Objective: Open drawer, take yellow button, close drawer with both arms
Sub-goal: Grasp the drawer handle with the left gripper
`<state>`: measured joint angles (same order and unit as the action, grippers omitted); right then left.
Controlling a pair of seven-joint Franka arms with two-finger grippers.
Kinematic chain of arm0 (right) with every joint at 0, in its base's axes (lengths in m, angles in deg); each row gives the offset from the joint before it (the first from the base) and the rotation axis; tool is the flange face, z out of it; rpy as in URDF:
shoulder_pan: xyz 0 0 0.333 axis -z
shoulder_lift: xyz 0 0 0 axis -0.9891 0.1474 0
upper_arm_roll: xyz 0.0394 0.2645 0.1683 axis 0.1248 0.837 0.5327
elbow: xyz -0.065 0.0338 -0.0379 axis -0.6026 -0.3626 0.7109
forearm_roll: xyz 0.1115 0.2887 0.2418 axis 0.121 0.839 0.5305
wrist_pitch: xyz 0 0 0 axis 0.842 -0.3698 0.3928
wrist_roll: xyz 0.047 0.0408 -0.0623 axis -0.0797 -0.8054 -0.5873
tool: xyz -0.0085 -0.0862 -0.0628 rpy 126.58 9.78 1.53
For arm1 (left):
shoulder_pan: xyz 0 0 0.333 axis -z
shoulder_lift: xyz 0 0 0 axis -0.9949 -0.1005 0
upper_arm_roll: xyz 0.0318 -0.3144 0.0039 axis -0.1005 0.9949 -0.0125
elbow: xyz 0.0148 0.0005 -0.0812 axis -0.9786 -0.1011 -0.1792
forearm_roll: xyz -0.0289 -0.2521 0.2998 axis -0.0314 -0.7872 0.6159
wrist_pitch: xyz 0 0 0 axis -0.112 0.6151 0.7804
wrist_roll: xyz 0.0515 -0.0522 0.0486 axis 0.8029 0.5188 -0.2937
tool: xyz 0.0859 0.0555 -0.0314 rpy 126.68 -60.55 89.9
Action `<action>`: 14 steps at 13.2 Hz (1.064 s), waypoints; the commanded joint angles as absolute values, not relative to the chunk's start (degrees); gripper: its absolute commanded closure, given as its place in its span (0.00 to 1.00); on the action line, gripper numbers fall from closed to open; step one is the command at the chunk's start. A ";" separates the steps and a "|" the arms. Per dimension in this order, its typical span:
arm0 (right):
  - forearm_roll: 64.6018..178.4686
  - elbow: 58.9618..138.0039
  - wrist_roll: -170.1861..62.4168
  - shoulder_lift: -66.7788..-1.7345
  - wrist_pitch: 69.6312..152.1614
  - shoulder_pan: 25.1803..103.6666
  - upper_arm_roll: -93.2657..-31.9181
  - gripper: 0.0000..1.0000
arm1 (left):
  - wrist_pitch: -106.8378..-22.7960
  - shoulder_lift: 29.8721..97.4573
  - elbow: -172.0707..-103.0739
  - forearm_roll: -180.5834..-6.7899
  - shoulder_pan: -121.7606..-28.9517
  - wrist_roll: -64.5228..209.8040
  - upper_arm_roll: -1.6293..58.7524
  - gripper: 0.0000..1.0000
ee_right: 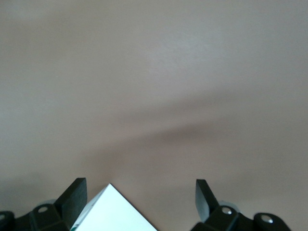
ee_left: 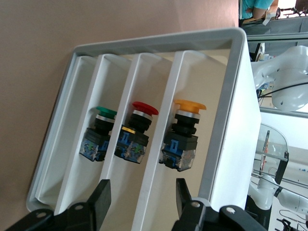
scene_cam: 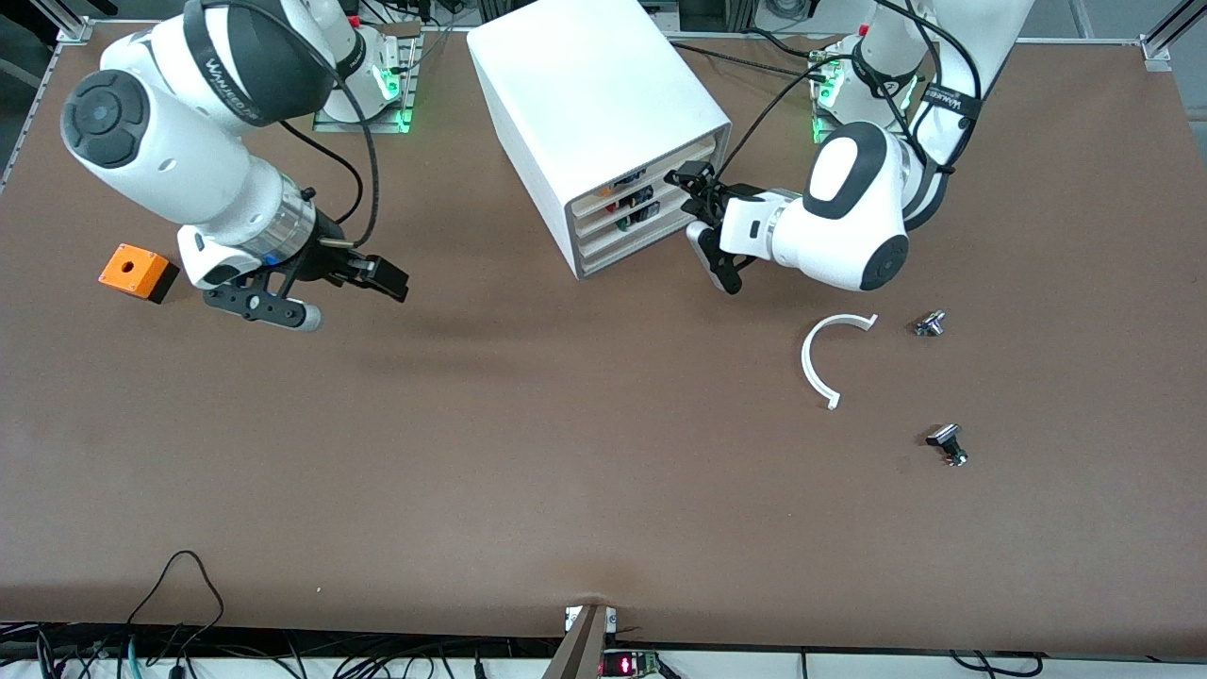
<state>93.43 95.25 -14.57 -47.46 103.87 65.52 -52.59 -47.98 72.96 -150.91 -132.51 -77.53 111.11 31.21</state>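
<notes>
The cabinet stood on the table between the two arm bases, its drawer topmost in the stack and holding the button. The left gripper was just in front of the drawers. The box lay toward the right arm's end, beside the right gripper; the curved strip lay toward the left arm's end, nearer the front camera than the cabinet.
</notes>
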 commanded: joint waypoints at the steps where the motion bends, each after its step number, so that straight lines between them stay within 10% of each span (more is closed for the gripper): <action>1: 94.45 94.47 -10.12 -46.74 105.40 62.99 -52.84 0.00 | -48.46 74.96 -154.04 -134.00 -77.90 113.80 32.73 0.50; 11: 94.27 94.56 -9.83 -42.69 105.23 61.75 -52.84 0.00 | -50.92 74.43 -157.03 -133.47 -77.64 120.47 34.23 0.50; 14: 94.36 94.47 -9.74 -42.34 105.14 61.39 -52.84 0.00 | -52.94 74.26 -159.41 -133.56 -77.73 127.50 34.23 0.68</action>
<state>93.45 95.25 -9.94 -42.85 105.14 61.94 -52.66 -51.30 73.05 -156.85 -132.51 -77.61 122.70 33.77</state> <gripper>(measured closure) 0.000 0.502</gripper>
